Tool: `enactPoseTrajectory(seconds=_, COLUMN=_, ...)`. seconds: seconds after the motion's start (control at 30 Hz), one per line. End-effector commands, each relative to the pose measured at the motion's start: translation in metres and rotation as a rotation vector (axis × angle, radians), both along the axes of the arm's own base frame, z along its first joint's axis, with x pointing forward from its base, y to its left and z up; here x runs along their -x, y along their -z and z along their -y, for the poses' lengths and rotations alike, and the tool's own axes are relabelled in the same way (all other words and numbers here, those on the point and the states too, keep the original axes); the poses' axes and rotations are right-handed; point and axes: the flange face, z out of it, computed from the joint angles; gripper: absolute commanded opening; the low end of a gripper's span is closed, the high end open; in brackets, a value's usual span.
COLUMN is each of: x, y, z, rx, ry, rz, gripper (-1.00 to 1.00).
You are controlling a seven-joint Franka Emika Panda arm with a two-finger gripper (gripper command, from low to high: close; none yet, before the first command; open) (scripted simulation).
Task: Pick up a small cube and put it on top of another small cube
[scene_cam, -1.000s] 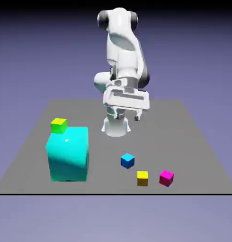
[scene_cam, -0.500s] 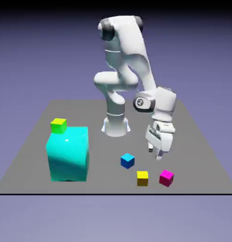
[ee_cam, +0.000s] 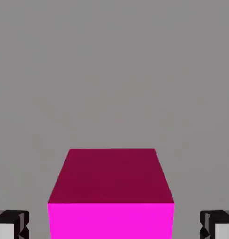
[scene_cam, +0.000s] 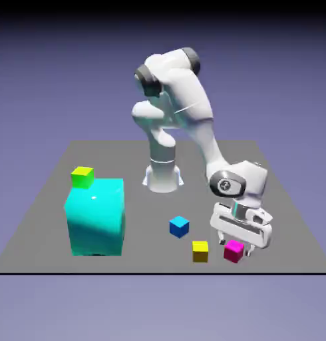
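Grey table (scene_cam: 272, 200), my white arm (scene_cam: 192, 120) reaching from the base at 12 o'clock down toward 4 o'clock. Big cyan rounded block sits at 9 o'clock on the table, well apart from the blue, yellow and magenta ones. Green small cube (scene_cam: 82, 176) on top of the cyan block at about 10 o'clock. My hand (scene_cam: 234, 249) is down low at 4 o'clock, pointing at the table, straddling the magenta small cube (scene_cam: 233, 250). Blue small cube (scene_cam: 179, 226) near centre, around 5 o'clock of the base. Yellow small cube (scene_cam: 200, 250) just beside the magenta one, at its 9 o'clock, a small gap between them. Magenta cube rests on the table, near the front edge. Hand view: magenta cube (ee_cam: 110, 196) fills the lower middle, flat on the grey table (ee_cam: 111, 70), one finger (ee_cam: 11, 225) at 8 o'clock and the other at 4 o'clock. My fingers are apart, a visible strip of table between each tip and the cube's sides, no contact showing.
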Motion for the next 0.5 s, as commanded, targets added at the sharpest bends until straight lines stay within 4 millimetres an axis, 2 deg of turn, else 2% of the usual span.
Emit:
enactPoseTrajectory(seconds=0.0, x=0.000, y=0.000, z=0.000, rx=0.000, ry=0.000, rz=0.000, gripper=-1.00)
enactPoseTrajectory(seconds=0.17, x=0.012, y=-0.066, z=-0.009, rx=-0.001, ry=0.000, rz=0.000, gripper=-1.00)
enactPoseTrajectory(seconds=0.3, x=-0.014, y=-0.087, z=0.058, rx=0.128, ry=0.013, rz=0.011, gripper=-1.00)
enactPoseTrajectory(seconds=0.47, x=-0.034, y=-0.129, z=0.145, rx=0.250, ry=0.051, rz=0.007, gripper=-1.00)
